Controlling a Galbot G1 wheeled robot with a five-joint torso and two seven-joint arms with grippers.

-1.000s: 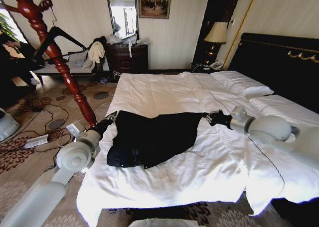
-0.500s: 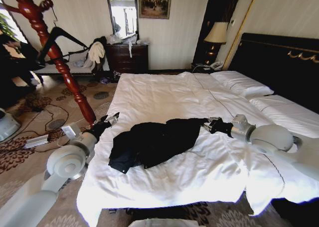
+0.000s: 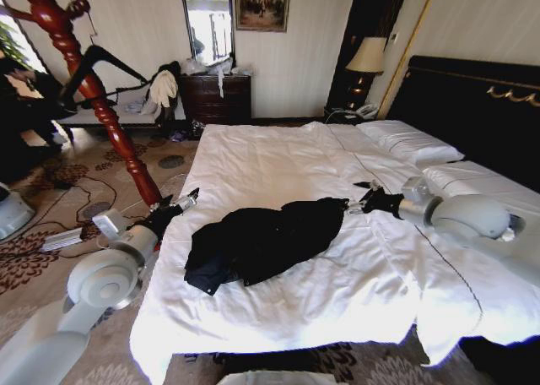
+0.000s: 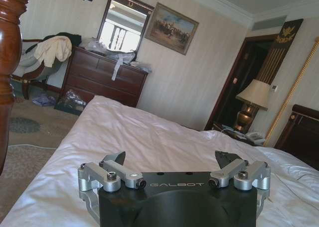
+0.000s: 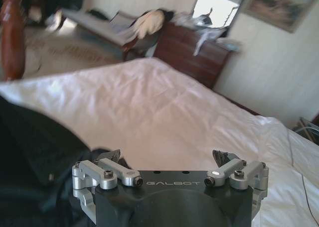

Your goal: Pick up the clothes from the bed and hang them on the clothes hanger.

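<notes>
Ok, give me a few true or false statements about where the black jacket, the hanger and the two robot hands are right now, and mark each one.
1. The black jacket lies crumpled on the bed. True.
2. The right hand is shut on the jacket. False: it is open, beside the jacket's edge.
3. The clothes hanger hangs on the red wooden stand. True.
4. The left hand holds the hanger. False: it is open and empty at the bed's edge.
5. The jacket is draped over the pillows. False: it lies mid-bed, apart from them.
</notes>
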